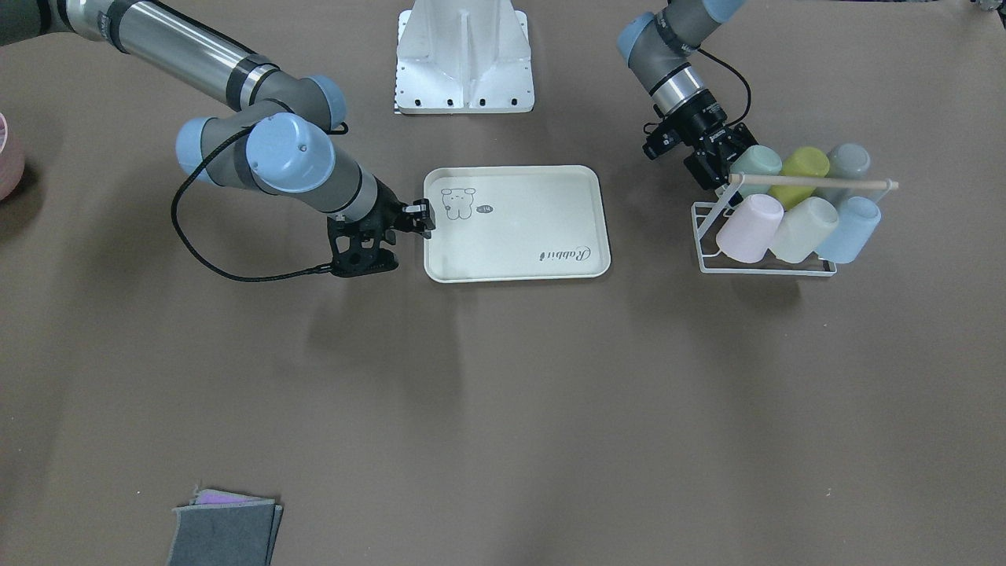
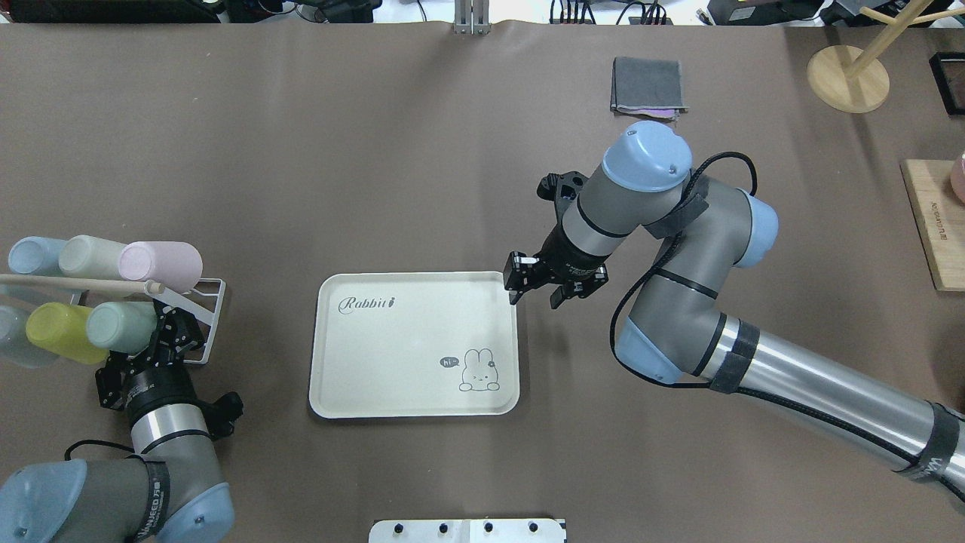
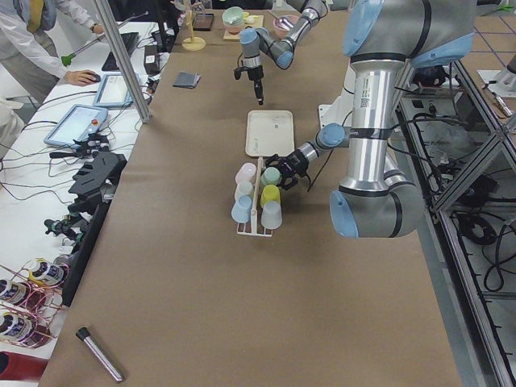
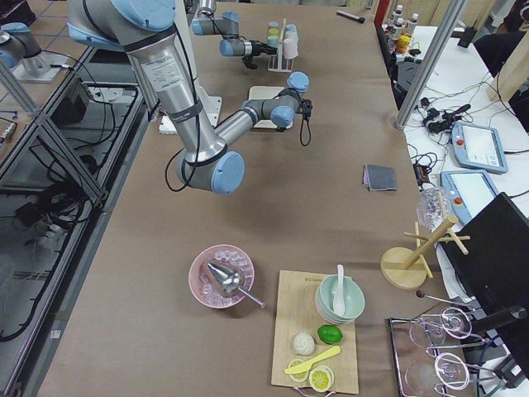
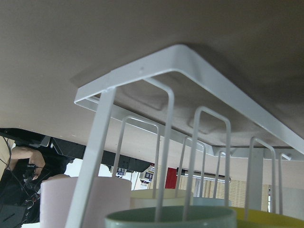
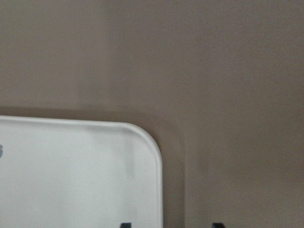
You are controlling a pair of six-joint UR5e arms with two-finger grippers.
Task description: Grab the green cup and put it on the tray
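green cup [image 2: 121,326]: plain matte mint-green tumbler, no handle, slight taper. Same shape as its neighbours, only the colour differs.

It sits tilted in the white wire rack [image 2: 217,290] at the robot's left end of the table [image 2: 452,151], below the rack's wooden bar [image 2: 75,285]. It is in the row nearer the robot, in the end slot on the tray [image 2: 407,354] side. The yellow-green cup [image 2: 60,332] is right beside it on the other side; can't tell if they touch. The pink cup [image 2: 162,264] is in the other row, across the bar.

left gripper [image 2: 162,332] is right at the cup's tray-side end, jaws spread to either side of it. Can't tell whether the pads press the cup or stand just off it. The left wrist view shows the cup's rim low in centre frame plus rack wires and parts of other cups, no fingers.

The cup is not yet on the tray. The tray lies flat mid-table, well apart from the rack: cream, rounded corners, small animal drawing and "Rabbit" script.

right gripper [image 2: 537,292] is open with nothing between the tips. It is at the tray's far corner on the robot's right. In the right wrist view one fingertip is over the tray's rim, the other over the table.
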